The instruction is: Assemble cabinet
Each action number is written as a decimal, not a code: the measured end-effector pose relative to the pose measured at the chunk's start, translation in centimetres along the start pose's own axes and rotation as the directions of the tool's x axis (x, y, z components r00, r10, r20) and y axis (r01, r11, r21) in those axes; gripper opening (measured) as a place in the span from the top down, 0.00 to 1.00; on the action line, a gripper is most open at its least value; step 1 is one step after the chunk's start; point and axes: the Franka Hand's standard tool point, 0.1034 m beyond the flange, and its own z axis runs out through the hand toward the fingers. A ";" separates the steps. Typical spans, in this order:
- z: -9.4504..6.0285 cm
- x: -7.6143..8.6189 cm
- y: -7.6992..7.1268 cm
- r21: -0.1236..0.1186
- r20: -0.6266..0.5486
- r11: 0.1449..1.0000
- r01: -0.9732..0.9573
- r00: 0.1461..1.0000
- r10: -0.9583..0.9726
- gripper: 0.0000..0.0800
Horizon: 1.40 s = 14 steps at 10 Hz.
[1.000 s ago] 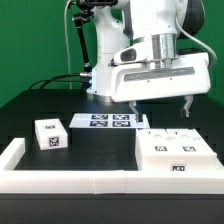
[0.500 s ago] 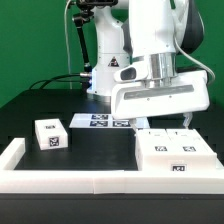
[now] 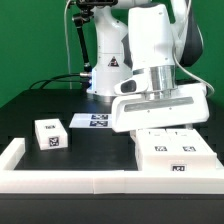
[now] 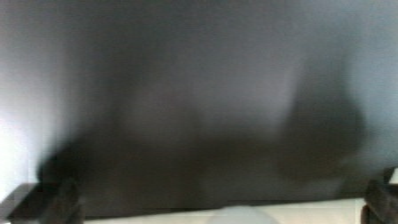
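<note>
Two fingers [image 4: 43, 200] apart | cabinet [image 3: 175, 155] beside rim [image 3: 60, 178] | block [image 3: 50, 135] well apart

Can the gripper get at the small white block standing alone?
Probably yes: the block stands alone with nothing over it, and the open gripper is down astride the cabinet's back end, toward the exterior view's right.
</note>
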 end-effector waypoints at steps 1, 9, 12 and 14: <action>0.0 0.2 0.0 0.000 -0.003 1.000 0.003 1.000 -0.003 0.02; 0.1 -0.2 0.6 -0.003 0.004 0.998 0.070 0.998 -0.070 0.96; 0.0 -0.4 0.9 -0.005 0.009 0.996 0.085 0.996 -0.085 1.00; -1.5 0.0 0.8 -0.007 0.005 0.995 0.098 0.995 -0.098 1.00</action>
